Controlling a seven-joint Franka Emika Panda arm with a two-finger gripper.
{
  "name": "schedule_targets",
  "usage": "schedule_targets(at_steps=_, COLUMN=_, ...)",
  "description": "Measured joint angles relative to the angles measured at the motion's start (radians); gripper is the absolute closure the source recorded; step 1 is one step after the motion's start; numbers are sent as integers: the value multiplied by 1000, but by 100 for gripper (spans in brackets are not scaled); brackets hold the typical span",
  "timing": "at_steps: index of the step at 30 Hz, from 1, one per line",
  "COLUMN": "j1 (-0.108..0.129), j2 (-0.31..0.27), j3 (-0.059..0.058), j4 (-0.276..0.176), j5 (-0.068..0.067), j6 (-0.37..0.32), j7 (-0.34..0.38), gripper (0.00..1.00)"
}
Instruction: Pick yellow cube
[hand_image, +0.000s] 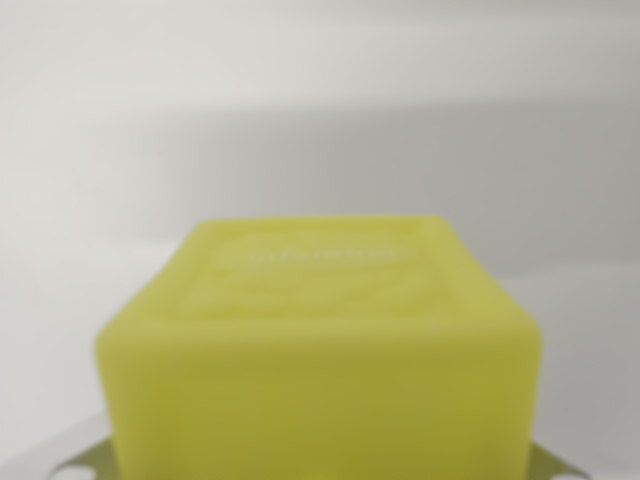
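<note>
The yellow cube (320, 340) fills the lower middle of the wrist view, very close to the camera and out of focus. Its top face carries a faint embossed pattern. Thin metal pieces poke out from behind the cube at the bottom left corner (70, 458) and bottom right corner (556, 464), with a yellow tint reflected on them. They look like parts of my gripper, but the fingertips are hidden by the cube. Whether the fingers touch the cube cannot be made out.
Behind the cube lies a plain pale grey-white surface (320, 120), with a soft darker band across the middle. No other object shows.
</note>
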Motion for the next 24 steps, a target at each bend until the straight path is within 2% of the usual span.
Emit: schedule_targets(at_steps=24, j1=1, j2=-112, j3=0, j4=-4, j5=8, j6=-108, j7=-5, gripper=100)
